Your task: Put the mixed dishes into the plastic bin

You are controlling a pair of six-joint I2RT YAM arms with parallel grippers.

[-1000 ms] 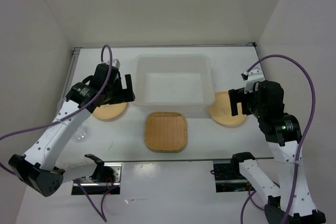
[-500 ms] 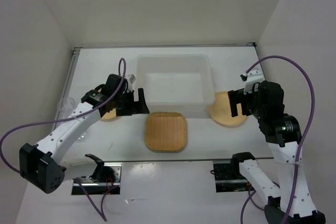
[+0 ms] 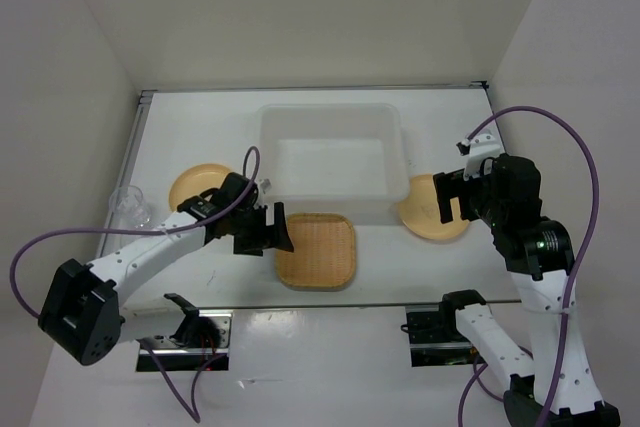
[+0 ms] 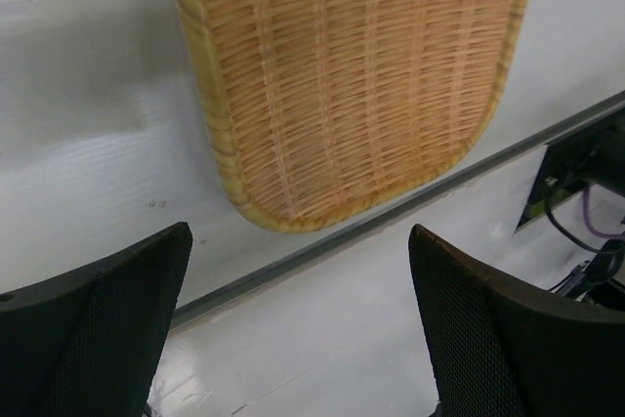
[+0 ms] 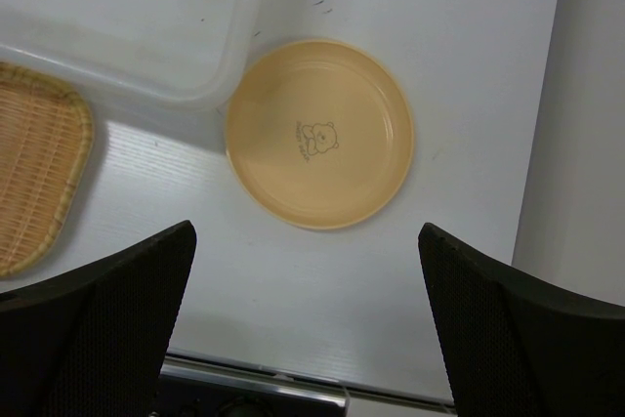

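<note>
The white bench (image 3: 200,117) runs from the arm bases at its near edge to a far edge against the back wall. The bin (image 3: 332,109) sits mid-bench toward the far edge, its long side parallel to that edge.

The left arm (image 3: 150,252) stretches from the near left corner toward the middle of the bench. The left fingers (image 3: 272,235) hang over the left side of the woven plate (image 3: 316,250). In the left wrist view they stand wide apart, holding nothing, with the plate's rounded corner showing between them. The right arm (image 3: 540,247) rises along the right edge. The right fingers (image 3: 445,197) are also spread and hold nothing, above the right round plate (image 3: 425,225).

The woven plate lies flat at mid-bench, just on the near side of the bin, its far edge close against the bin's near wall. Whether they touch cannot be told.

The right round plate lies flat by the bin's near right corner, its rim right at that corner. The right wrist view shows a small bear print (image 5: 317,136) at its centre. The left round plate (image 3: 198,187) lies flat left of the bin, near but apart from it.

A clear cup (image 3: 128,205) stands at the left edge of the bench, well apart from the bin.

All the dishes rest on the bench outside the bin.
</note>
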